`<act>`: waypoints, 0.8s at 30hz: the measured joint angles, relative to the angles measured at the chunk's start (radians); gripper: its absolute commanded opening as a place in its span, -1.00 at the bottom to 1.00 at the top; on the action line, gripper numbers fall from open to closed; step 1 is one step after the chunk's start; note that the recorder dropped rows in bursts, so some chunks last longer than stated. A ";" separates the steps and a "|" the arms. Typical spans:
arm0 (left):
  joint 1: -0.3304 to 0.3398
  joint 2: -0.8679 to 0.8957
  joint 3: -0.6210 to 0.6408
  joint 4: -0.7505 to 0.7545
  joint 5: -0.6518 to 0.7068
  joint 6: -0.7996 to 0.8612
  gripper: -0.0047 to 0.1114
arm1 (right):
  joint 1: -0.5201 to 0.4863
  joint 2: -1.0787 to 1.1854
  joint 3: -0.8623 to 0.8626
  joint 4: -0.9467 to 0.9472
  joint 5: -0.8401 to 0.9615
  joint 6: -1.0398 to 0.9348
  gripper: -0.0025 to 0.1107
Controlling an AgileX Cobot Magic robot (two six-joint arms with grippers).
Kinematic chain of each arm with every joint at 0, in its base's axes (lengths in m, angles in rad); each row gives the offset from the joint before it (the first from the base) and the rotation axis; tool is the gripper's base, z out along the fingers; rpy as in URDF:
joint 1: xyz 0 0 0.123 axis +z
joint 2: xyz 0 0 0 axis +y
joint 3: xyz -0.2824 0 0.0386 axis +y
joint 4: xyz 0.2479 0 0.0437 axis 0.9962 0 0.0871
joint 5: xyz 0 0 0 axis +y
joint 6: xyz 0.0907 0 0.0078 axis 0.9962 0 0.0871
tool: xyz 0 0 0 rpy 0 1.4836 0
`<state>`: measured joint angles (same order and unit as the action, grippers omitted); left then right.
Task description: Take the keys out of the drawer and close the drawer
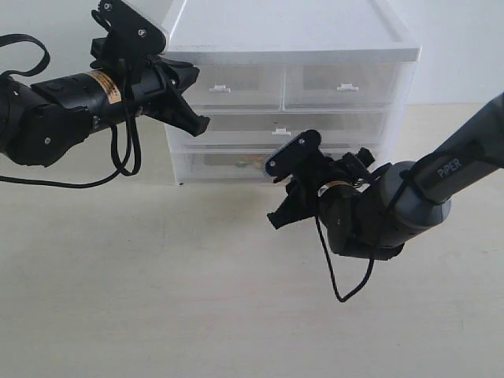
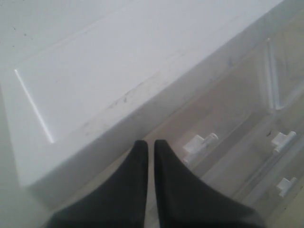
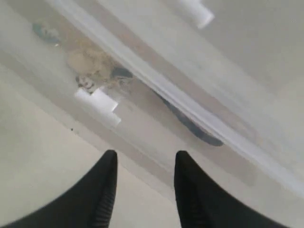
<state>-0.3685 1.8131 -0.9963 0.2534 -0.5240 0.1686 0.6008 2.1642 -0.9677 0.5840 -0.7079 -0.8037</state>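
The drawer [image 1: 228,164] is the lowest tier of the white three-tier unit, and it looks pushed in. Through its translucent front the keys [image 3: 95,69] show as a gold blur behind the white tab handle [image 3: 97,103], with a black cord [image 3: 190,126] trailing beside them. In the exterior view the keys [image 1: 248,163] are a faint coloured spot. My right gripper [image 3: 146,154] is open and empty, just in front of the drawer [image 3: 156,142] and low over the table; in the exterior view the right gripper [image 1: 277,193] hides the drawer's middle. My left gripper [image 2: 149,142] is shut and empty, by the unit's upper left corner.
The unit's flat white top [image 2: 118,85] lies beyond the left gripper [image 1: 193,122]. A like wide drawer [image 1: 283,124] sits one tier higher, with two half-width drawers [image 1: 228,85] above it. Beige tabletop [image 1: 157,299] spreads in front of the unit.
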 measured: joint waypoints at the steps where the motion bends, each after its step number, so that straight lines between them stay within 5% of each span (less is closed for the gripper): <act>1: 0.000 0.000 0.000 0.000 0.000 0.000 -0.85 | 0.000 0.000 0.000 -0.012 0.003 0.162 -0.34; 6: 0.000 0.000 0.000 0.000 0.000 0.000 -0.85 | -0.024 -0.048 0.002 -0.261 0.140 0.768 -0.34; 9: 0.000 0.000 0.000 0.000 0.000 0.000 -0.85 | -0.107 -0.090 0.039 -0.629 0.123 1.309 -0.34; 14: 0.000 0.000 0.000 0.000 0.000 0.000 -0.85 | -0.303 -0.093 0.112 -1.138 -0.177 2.032 -0.34; 24: 0.000 0.000 0.000 0.000 0.000 0.000 -0.85 | -0.324 -0.093 0.104 -1.242 -0.176 2.144 -0.34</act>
<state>-0.3685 1.8131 -0.9963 0.2534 -0.5240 0.1686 0.2769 2.0709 -0.8637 -0.6580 -0.8839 1.3399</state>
